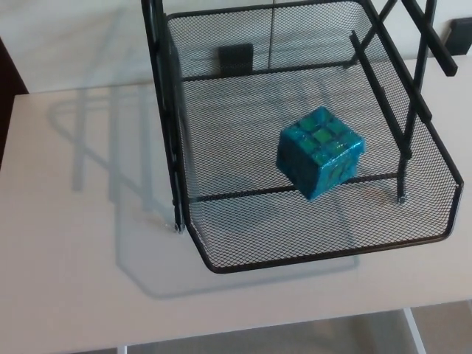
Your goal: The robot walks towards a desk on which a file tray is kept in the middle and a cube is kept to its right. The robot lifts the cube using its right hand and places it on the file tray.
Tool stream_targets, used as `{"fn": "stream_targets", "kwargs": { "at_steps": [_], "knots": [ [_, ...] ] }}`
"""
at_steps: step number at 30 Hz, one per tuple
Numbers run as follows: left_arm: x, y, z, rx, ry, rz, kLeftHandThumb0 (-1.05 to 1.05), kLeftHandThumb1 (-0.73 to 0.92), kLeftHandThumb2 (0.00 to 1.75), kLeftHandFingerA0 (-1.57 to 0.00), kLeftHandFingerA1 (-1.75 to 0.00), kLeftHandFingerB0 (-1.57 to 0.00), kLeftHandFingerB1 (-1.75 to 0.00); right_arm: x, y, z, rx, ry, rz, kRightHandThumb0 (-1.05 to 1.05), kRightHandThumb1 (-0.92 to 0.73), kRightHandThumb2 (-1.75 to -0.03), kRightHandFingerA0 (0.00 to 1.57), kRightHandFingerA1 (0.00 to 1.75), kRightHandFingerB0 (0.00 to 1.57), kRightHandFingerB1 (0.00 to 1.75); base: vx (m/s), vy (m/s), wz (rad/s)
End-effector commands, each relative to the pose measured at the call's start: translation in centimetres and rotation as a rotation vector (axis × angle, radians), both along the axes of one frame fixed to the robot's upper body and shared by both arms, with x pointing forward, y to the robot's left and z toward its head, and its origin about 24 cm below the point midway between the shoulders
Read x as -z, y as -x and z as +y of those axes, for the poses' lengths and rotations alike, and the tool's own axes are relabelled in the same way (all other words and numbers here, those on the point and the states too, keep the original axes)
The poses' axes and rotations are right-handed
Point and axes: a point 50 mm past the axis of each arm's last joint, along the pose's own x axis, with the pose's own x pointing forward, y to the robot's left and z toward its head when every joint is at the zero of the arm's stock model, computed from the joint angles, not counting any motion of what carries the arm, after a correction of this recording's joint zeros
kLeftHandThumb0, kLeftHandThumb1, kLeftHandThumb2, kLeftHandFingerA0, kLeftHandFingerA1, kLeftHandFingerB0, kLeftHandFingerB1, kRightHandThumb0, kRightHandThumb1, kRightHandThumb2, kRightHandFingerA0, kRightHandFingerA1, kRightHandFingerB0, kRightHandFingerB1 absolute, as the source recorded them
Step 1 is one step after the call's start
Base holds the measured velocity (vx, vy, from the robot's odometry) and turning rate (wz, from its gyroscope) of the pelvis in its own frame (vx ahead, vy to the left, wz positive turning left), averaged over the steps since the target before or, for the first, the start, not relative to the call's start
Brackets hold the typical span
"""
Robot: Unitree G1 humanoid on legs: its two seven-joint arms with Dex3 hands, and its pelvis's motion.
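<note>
A blue-green cube (321, 152) with a checkered top sits tilted on the mesh floor of the black wire file tray (243, 254), right of the tray's middle. The tray stands on a white desk (81, 243) and fills the upper right of the head view, its black frame posts rising at left and right. Neither of my hands shows in the picture, and nothing touches the cube.
The desk's front edge (243, 335) runs along the bottom, with floor below it at the right. The tray casts a shadow on the bare desk surface to its left. A dark block (235, 57) shows behind the mesh at the back.
</note>
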Motion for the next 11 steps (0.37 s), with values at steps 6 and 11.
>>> {"fn": "stream_targets", "kwargs": {
  "at_steps": [6, 11],
  "knots": [
    [-0.6, 1.1, 1.1, -0.028, -0.032, 0.047, -0.6, 0.59, 1.15, -0.92, -1.16, -0.8, -0.99, 9.0, 7.2, 7.4, -0.113, 0.183, 0.734, -0.42, -0.88, -0.66, 0.72, 0.93, 0.16, 0.36, 0.0, 0.0, 0.0],
    [-0.3, 1.3, 1.1, -0.053, -0.031, 0.044, -0.68, 0.74, 0.79, -0.41, -0.85, -0.44, -0.75, 10.4, 6.5, 6.0, -0.225, 0.103, 0.863, -0.73, -0.92, -0.84, 0.42, 0.64, 0.32, 0.39, 0.0, 0.0, 0.0]
  ]
}}
